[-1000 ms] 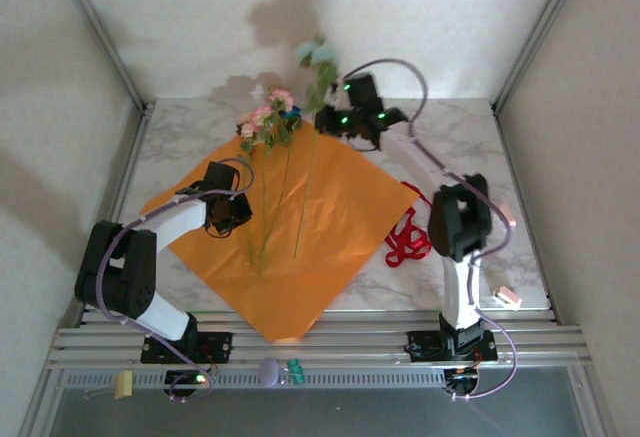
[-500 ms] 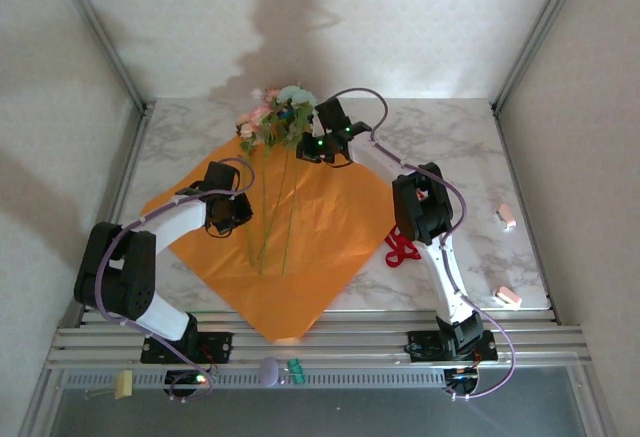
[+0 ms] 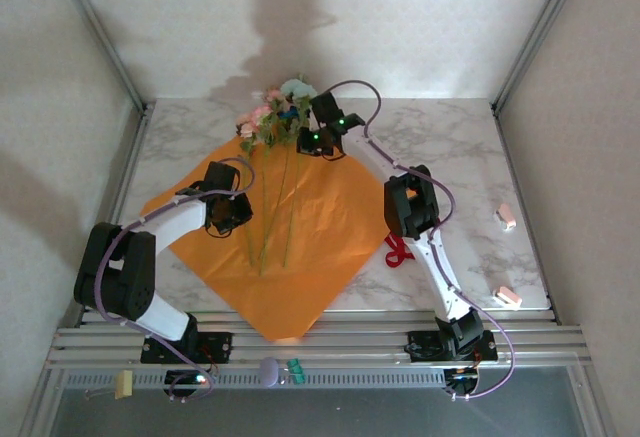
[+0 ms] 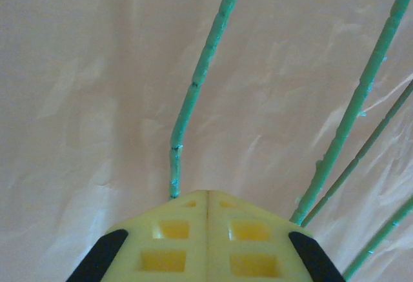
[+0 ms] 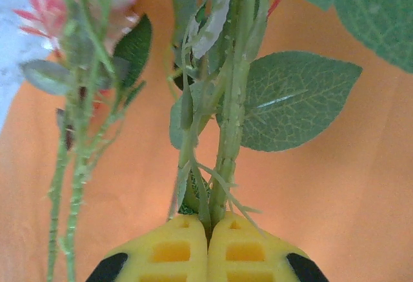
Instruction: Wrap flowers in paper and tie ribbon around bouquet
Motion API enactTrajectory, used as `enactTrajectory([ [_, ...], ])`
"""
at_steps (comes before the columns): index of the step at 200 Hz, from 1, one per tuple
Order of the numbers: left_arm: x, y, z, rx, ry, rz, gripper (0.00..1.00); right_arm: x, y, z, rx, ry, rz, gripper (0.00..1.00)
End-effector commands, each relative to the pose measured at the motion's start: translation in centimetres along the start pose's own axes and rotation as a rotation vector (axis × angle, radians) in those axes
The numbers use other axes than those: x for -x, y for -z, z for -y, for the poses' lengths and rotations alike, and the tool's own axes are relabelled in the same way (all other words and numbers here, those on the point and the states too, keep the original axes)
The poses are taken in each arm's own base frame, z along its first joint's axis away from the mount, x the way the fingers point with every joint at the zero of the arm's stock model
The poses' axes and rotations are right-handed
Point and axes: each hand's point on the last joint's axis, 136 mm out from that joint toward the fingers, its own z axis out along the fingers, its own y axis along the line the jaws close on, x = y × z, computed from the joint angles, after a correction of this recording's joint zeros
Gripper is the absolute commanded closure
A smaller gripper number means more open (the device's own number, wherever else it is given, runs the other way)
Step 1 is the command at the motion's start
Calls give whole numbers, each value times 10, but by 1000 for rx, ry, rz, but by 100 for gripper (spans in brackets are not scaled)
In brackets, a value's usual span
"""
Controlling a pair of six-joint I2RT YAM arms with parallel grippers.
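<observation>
The orange paper (image 3: 330, 207) lies as a diamond on the marble table. On it lie the flowers (image 3: 268, 122), pink and pale heads at its far corner, green stems (image 3: 264, 227) running toward me. My right gripper (image 3: 304, 144) is shut on the pale flower's stem (image 5: 232, 114) just below a broad leaf (image 5: 290, 101), low over the paper (image 5: 342, 198). My left gripper (image 3: 240, 221) is shut with nothing between its jaws, tip (image 4: 208, 193) down on the paper beside the stems (image 4: 201, 82). The red ribbon (image 3: 398, 251) lies off the paper's right edge, partly hidden by my right arm.
Two small pink pieces (image 3: 506, 217) (image 3: 507, 297) lie on the marble at the right. Metal rails (image 3: 330, 342) run along the near edge, with small clips (image 3: 282, 369) on them. Walls and frame posts close the table's sides and back.
My right arm has swung left and down, carrying the pale flower from up in the air to beside the other flowers over the paper. The left arm has stayed still.
</observation>
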Motion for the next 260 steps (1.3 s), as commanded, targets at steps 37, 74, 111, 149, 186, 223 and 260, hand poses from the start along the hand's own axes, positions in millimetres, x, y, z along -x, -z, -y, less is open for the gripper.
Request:
enactTrajectory([
  [37, 9, 21, 13, -27, -5, 43, 100, -32, -13, 18, -67, -23, -124, 76],
  [74, 26, 39, 26, -47, 4, 93, 100, -21, 6, 12, -82, 8, -88, 56],
  [111, 44, 53, 18, -6, 51, 157, 93, -3, 39, 5, -103, 18, -23, 47],
  [149, 63, 42, -9, 41, 103, 142, 91, -10, 85, 31, -196, -83, 20, 44],
  [186, 68, 18, -16, 44, 95, 91, 100, -60, 84, 38, -189, -243, -69, 66],
  [223, 56, -3, -26, 68, 99, 43, 100, -116, 65, 34, -245, -358, -166, 73],
  [260, 35, -18, -33, 53, 109, -14, 100, -150, 51, 55, -338, -433, -237, 74],
])
